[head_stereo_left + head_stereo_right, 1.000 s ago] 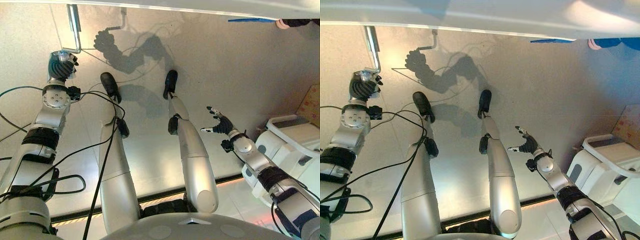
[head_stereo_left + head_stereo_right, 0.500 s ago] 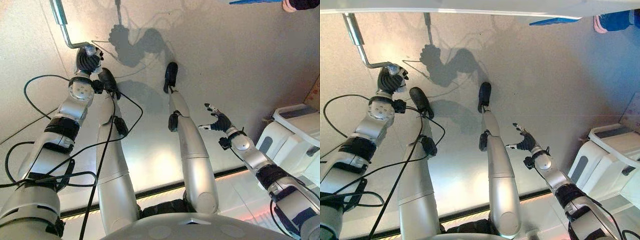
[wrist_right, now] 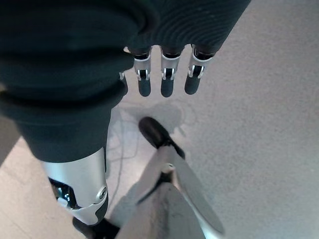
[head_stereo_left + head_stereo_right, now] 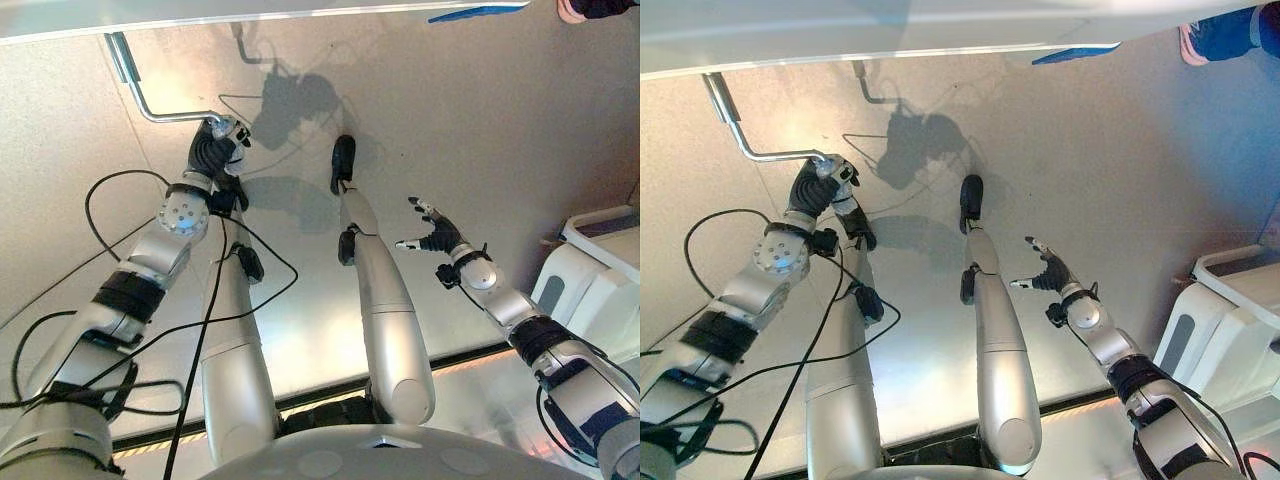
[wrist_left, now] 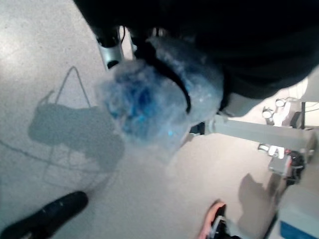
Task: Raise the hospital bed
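The left hand (image 4: 213, 152) is closed around the end of the crank handle (image 4: 170, 116), a bent silver rod. From the hand's grip the rod runs level away from the fingers, then turns at a corner and climbs to the underside of the hospital bed (image 4: 150, 12), whose pale edge lies above and beyond the hand. In the left wrist view the grip end of the handle appears as a translucent bluish knob (image 5: 149, 99) directly under the hand's dark cover, with the fingers wrapped over it.

The right hand (image 4: 436, 237) hangs in free air well apart from the crank, with nothing in it. Its fingers (image 3: 167, 82) are extended and relaxed, the thumb spread to one side. In the right wrist view the fingers point out over bare grey floor (image 3: 259, 109), touching nothing.

To the outer side of the right hand, near its forearm, stands a white piece of equipment (image 4: 595, 285). Far beyond the right hand, near the bed's edge, a person's foot (image 4: 1225, 32) shows on the floor, with a blue item (image 4: 480, 13) next to it.
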{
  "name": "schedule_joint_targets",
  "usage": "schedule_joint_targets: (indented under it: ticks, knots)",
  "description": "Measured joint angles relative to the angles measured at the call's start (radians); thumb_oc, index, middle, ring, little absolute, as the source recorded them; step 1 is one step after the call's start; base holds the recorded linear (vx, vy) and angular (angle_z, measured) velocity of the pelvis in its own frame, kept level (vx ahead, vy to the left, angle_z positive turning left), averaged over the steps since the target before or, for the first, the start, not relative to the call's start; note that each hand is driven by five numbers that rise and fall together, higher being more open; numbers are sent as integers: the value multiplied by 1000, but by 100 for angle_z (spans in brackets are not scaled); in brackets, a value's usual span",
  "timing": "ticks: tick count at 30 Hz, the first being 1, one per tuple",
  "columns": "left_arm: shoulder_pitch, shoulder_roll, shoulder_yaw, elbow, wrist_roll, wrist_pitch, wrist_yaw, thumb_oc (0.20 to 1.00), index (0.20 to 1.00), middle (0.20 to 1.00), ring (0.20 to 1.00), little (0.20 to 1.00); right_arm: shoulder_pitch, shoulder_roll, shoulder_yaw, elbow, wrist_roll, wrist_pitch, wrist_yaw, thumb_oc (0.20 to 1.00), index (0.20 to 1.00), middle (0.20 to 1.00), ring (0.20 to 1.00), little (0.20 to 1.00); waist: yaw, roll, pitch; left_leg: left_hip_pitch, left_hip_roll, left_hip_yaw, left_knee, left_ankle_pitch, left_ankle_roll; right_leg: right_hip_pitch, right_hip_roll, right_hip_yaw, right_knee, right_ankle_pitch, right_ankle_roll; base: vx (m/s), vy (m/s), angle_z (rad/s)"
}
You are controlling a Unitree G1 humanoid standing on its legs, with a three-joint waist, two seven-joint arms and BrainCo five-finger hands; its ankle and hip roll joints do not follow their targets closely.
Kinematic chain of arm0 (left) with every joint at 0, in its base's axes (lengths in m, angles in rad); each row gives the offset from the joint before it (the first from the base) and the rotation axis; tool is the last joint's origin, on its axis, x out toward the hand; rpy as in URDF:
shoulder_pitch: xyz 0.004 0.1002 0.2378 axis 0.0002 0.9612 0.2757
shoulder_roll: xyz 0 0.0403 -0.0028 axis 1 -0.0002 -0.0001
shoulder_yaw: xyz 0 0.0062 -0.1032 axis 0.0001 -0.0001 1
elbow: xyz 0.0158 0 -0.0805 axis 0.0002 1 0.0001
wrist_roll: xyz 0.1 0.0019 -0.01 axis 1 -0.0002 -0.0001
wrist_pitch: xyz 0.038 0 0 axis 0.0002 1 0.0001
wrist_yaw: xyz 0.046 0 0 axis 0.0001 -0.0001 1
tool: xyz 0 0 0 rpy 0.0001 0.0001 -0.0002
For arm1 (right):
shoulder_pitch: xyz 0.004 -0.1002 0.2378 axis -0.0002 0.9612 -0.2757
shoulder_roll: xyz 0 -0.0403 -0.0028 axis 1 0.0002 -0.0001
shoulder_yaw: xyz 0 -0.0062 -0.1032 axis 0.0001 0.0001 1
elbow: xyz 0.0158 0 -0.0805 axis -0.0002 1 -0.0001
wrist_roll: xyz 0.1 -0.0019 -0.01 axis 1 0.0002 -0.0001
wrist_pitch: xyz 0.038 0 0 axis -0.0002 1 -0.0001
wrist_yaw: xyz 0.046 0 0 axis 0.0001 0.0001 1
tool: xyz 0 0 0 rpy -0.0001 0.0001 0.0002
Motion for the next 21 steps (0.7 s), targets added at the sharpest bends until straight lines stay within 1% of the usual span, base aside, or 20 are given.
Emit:
schedule_joint_targets:
  ticks: [1,3,4,5,7,10,11,12,14,15,16,21]
  knots:
    - [42,30,17,-62,-26,-6,-16,200,200,200,200,200,16,-1,-9,6,-4,0,1,1000,1000,1000,1000,1000,20,3,2,12,-5,-2,-8,5,-3,3,-2,0,12,-5,-3,0,0,0]
    - [84,56,35,-112,-52,-15,-32,200,200,200,200,200,29,0,-16,12,-4,1,3,1000,1000,1000,1000,1000,34,5,3,25,-8,-5,-17,10,-6,6,-3,0,28,-16,-3,-3,-7,3]
    - [113,90,48,-164,-77,-17,-50,200,200,200,200,200,49,-1,-26,11,-5,1,5,1000,1000,1000,1000,1000,41,5,3,34,-7,-9,-23,11,-9,6,-4,-3,43,-26,-5,-3,-9,4]
    - [132,109,53,-174,-81,-19,-58,200,200,200,200,200,61,-3,-32,14,-5,1,5,1000,1000,1000,1000,1000,54,7,3,37,-7,-9,-24,12,-10,6,-4,-3,47,-29,-7,-9,-7,7]
    - [206,131,116,-232,-92,-26,-72,200,200,200,200,200,85,-3,-51,22,-13,1,7,1000,1000,1000,1000,1000,68,20,5,39,-10,-25,-22,12,-14,6,-7,-11,72,-46,-8,-8,1,11]
    - [271,174,178,-282,-120,-27,-90,200,200,200,200,200,106,-4,-62,35,-13,1,14,1000,1000,1000,1000,1000,82,31,7,40,-13,-40,-20,13,-17,6,-15,-26,102,-65,-11,-3,12,15]
    - [309,187,222,-298,-128,-29,-96,200,200,200,200,200,116,-6,-72,31,-13,1,16,1000,1000,1000,1000,1000,84,35,8,40,-15,-46,-19,14,-17,6,-16,-29,111,-72,-11,0,9,13]
    - [320,199,233,-301,-129,-30,-96,200,200,200,200,200,119,-6,-79,33,-13,1,17,1000,1000,1000,1000,1000,87,36,8,40,-15,-50,-18,14,-17,6,-17,-31,117,-76,-11,-10,47,11]
    - [337,235,258,-311,-130,-30,-101,200,200,200,200,200,135,-6,-95,37,-13,-1,21,1000,1000,1000,1000,1000,109,41,10,40,-17,-57,-15,15,-19,6,-24,-36,128,-82,-14,-12,50,8]
    - [373,260,306,-317,-130,-30,-108,200,200,200,200,200,138,-7,-101,43,-13,-1,23,1000,1000,1000,1000,1000,109,44,9,40,-17,-60,-14,15,-20,8,-25,-47,134,-87,-18,-2,45,10]
    - [389,269,319,-316,-130,-29,-108,200,200,200,200,200,138,-8,-102,42,-13,-1,23,1000,1000,1000,1000,1000,107,47,9,40,-18,-62,-14,16,-20,12,-27,-51,133,-88,-18,-5,98,11]
    - [406,266,338,-316,-128,-30,-126,200,200,200,200,200,141,-7,-102,29,-13,-2,28,1000,1000,1000,1000,1000,107,49,11,41,-20,-79,-12,16,-21,26,-30,-69,129,-97,-16,4,79,6]
